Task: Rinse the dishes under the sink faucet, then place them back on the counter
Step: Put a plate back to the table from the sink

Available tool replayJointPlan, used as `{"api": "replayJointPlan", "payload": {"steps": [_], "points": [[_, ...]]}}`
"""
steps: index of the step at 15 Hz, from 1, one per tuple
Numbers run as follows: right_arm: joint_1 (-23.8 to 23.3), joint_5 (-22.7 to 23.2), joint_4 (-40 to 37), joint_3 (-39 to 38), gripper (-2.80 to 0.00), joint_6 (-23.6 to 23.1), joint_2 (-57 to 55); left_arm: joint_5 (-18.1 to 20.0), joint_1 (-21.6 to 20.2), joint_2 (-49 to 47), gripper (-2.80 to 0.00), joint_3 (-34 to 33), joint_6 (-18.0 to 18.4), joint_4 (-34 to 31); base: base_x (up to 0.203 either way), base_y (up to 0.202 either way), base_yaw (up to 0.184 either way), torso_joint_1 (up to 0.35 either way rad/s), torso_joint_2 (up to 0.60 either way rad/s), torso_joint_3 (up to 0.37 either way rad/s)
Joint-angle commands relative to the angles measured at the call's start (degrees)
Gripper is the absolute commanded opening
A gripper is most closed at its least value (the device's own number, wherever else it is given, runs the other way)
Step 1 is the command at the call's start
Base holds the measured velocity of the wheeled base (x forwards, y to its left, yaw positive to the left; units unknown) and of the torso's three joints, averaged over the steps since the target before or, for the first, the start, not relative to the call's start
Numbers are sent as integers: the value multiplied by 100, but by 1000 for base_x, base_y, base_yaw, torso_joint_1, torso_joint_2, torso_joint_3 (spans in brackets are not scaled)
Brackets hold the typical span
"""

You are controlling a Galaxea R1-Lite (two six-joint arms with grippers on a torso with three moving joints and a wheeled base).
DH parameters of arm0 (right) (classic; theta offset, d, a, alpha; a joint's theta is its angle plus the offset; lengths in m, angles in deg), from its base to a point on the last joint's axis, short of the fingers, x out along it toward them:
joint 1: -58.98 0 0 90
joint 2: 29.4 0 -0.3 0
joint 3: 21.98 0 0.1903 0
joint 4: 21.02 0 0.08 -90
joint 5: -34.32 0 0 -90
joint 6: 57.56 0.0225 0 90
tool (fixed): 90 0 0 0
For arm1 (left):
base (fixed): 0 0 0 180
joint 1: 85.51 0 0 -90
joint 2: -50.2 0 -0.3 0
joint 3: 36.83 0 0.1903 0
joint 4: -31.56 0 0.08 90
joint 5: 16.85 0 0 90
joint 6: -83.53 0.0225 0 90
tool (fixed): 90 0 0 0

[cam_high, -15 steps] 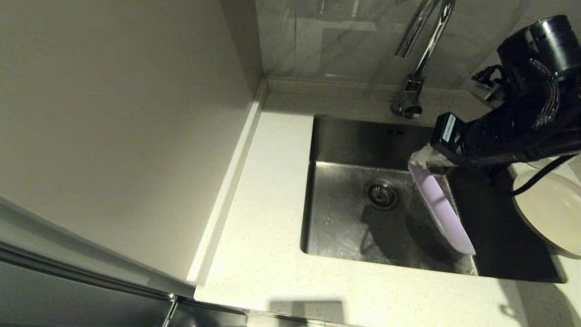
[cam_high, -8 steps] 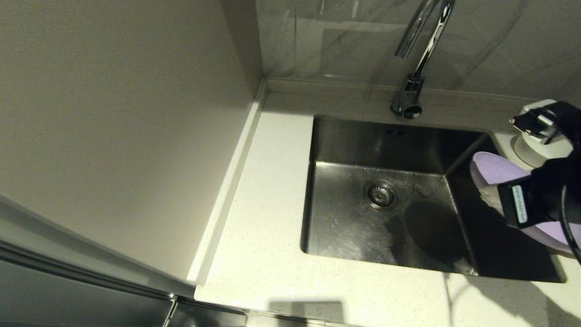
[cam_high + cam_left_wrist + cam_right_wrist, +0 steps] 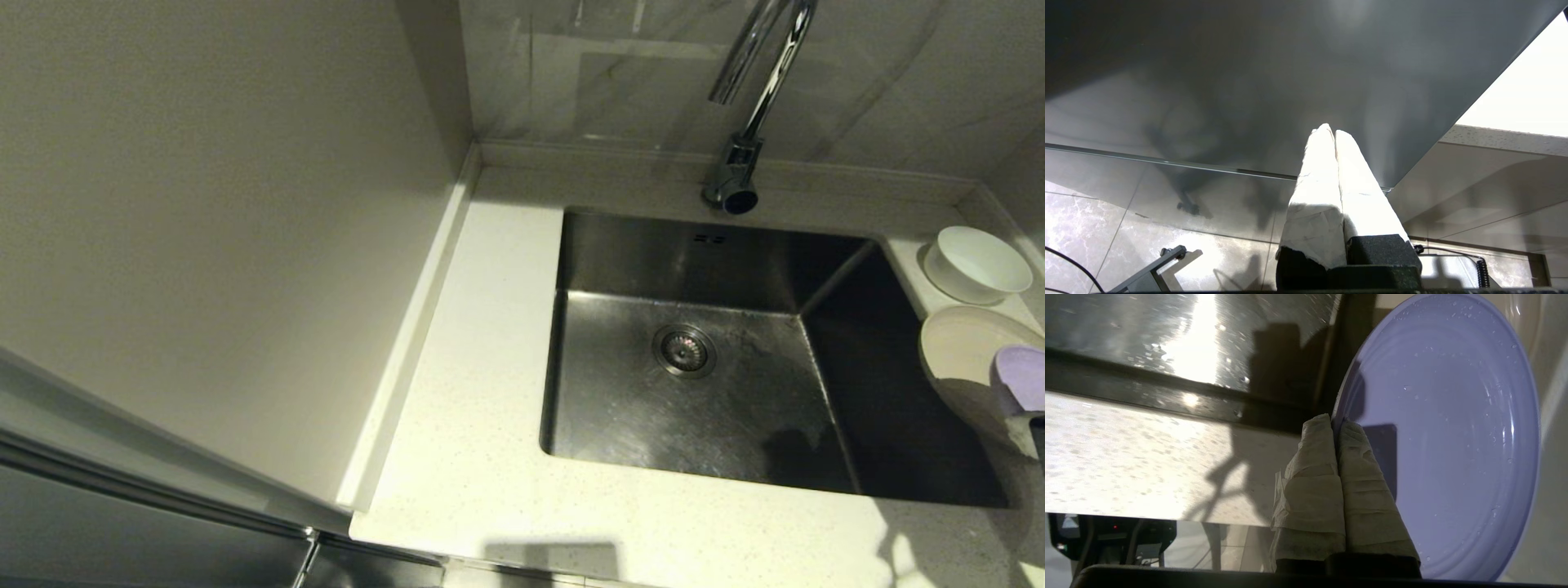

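My right gripper [image 3: 1336, 422] is shut on the rim of the lavender plate [image 3: 1453, 433], which is wet with droplets. In the head view only an edge of the lavender plate [image 3: 1020, 377] shows at the far right, over the beige plate [image 3: 959, 351] on the counter [image 3: 473, 392]. The white bowl [image 3: 976, 265] sits behind the beige plate. The steel sink [image 3: 620, 408] lies empty under the chrome faucet [image 3: 755, 90]. My left gripper [image 3: 1331, 131] is shut and empty, parked below the counter, out of the head view.
A tall pale wall panel [image 3: 212, 229] stands along the counter's left side. The raised back edge [image 3: 604, 155] runs behind the sink. The drain strainer [image 3: 684, 349] sits mid-basin. The counter's front edge [image 3: 522, 563] is near.
My right arm swung the lavender plate out of the sink and rightward over the counter, tilting it from upright to nearly flat; now only its edge shows at the right border.
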Motion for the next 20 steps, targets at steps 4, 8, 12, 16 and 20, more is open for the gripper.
{"api": "replayJointPlan", "payload": {"steps": [4, 8, 12, 16, 20], "points": [[-893, 60, -27, -636, -280, -230, 291, -3, 0, 18, -280, 0, 1, 2, 0, 0, 0, 0, 0, 0], [-1006, 47, -76, -1083, -280, -226, 443, -3, 0, 18, -280, 0, 3, 2, 0, 0, 0, 0, 0, 0], [-1006, -91, -173, -1199, -280, -224, 584, -3, 0, 18, -280, 0, -4, 2, 0, 0, 0, 0, 0, 0], [-1005, -216, -180, -1799, -280, -217, 1052, -3, 0, 18, -280, 0, -4, 2, 0, 0, 0, 0, 0, 0], [-976, -205, -139, -2053, -280, -178, 1075, -3, 0, 18, -280, 0, 0, 2, 0, 0, 0, 0, 0, 0]]}}
